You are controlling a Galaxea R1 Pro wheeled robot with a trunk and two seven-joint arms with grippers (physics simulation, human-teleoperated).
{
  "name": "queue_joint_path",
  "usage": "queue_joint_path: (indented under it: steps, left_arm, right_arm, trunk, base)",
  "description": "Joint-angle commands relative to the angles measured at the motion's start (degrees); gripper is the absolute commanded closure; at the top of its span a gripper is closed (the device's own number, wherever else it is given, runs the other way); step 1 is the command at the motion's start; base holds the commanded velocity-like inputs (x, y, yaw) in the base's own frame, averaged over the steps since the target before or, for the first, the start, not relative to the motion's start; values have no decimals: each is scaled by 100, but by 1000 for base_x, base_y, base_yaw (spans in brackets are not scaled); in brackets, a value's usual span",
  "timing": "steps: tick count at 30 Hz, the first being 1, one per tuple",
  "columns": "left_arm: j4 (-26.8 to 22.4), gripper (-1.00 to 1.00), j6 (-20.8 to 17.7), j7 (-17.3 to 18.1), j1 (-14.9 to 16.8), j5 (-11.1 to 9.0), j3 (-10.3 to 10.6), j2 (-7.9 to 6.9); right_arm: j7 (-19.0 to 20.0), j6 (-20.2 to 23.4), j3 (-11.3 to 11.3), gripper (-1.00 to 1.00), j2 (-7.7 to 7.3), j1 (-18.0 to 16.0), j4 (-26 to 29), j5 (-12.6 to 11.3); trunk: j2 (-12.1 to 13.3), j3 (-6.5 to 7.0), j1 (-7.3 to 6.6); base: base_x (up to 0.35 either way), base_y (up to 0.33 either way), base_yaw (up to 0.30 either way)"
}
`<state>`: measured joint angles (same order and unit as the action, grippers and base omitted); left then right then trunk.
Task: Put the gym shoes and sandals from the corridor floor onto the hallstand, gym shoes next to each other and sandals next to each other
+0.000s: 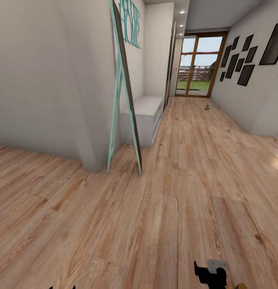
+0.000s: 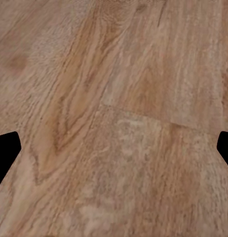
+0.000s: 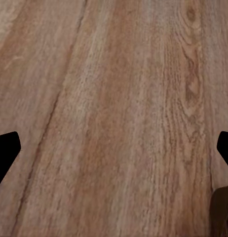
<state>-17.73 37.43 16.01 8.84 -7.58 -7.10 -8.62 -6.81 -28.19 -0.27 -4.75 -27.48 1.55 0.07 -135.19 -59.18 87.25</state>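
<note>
I look down a corridor over the wood-plank floor (image 1: pixel 187 192). Ahead on my left, the light-grey hallstand (image 1: pixel 145 116) stands against the wall, its bench top bare as far as I can see. A tall mirror with a teal frame (image 1: pixel 125 92) stands by the wall corner just in front of it, its feet on the floor. Teal lettering (image 1: pixel 131 22) hangs on the wall above the hallstand. At the far end is a glass door (image 1: pixel 199 66) with a brown frame, and dark picture frames (image 1: pixel 239 60) hang on the right wall. A small object (image 1: pixel 207 106) lies on the floor far down the corridor, near the door; it is too small to tell what it is.

My right gripper (image 1: pixel 213 275) shows at the lower edge of the head view, dark, over bare floor. In its wrist view the fingers (image 3: pixel 6 153) stand wide apart with only planks between them, so it is open and empty. A brown shape (image 3: pixel 221 212) sits at that view's corner; I cannot tell what it is.

My left gripper's fingers (image 2: pixel 5 153) are likewise spread wide over bare planks (image 2: pixel 114 118), holding nothing.
</note>
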Motion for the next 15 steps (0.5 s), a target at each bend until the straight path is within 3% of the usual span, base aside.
queue_joint_path:
  steps: [1,15]
  left_arm:
    - [6,-100,1,60,3,-59,-11,0]
    - [6,-100,1,60,3,-59,-11,0]
  right_arm:
    - [-13,-18,0,-100,0,-3,-5,2]
    - [-21,-20,0,-100,0,-3,-5,2]
  trunk:
    - [-2,-5,2]
    - [-2,-5,2]
  base:
    - [331,88,0]
    - [333,81,0]
